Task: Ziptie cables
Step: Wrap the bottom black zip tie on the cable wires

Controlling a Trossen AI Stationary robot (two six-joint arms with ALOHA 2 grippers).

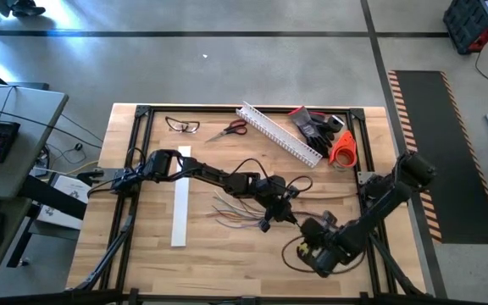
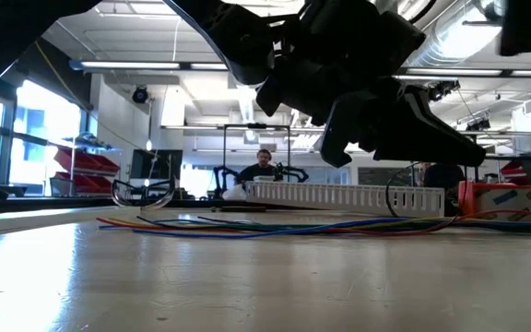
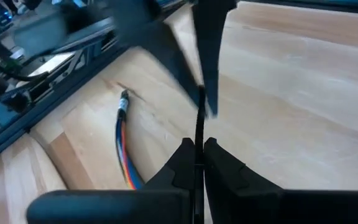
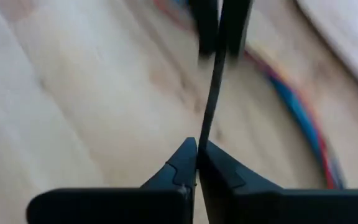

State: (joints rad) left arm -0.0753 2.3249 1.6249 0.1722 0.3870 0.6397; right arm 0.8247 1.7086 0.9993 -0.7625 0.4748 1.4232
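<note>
**Both grippers pinching one ziptie above the wire bundle**

The left arm is reaching from the table's left edge toward the centre, its gripper [image 3: 197,163] pressed together on a thin dark ziptie [image 3: 199,127]. The strip is running straight out from between the fingers toward the other arm's gripper, seen blurred farther off in the left wrist view.

The right arm is coming in from the right edge, elbow raised near that edge. Its gripper [image 4: 197,163] is likewise pinched shut on the same ziptie [image 4: 211,93], which is spanning the short gap between the two grippers. In the high view both grippers are meeting just right of the table's middle [image 1: 280,210].

The cables [image 1: 240,212] are lying loose on the wooden tabletop [image 1: 227,263], fanned out beneath and to the left of the grippers. In the low view they are resting flat as coloured strands [image 2: 275,226], with the arms hanging above them.

At the back of the table are lying safety glasses [image 1: 182,126], scissors [image 1: 230,130], a white slotted channel [image 1: 280,133], black gloves [image 1: 316,124] and an orange tape roll [image 1: 342,148]. A flat white strip [image 1: 180,203] is lying left of the cables. A person [image 2: 265,166] is sitting in the room behind.
</note>
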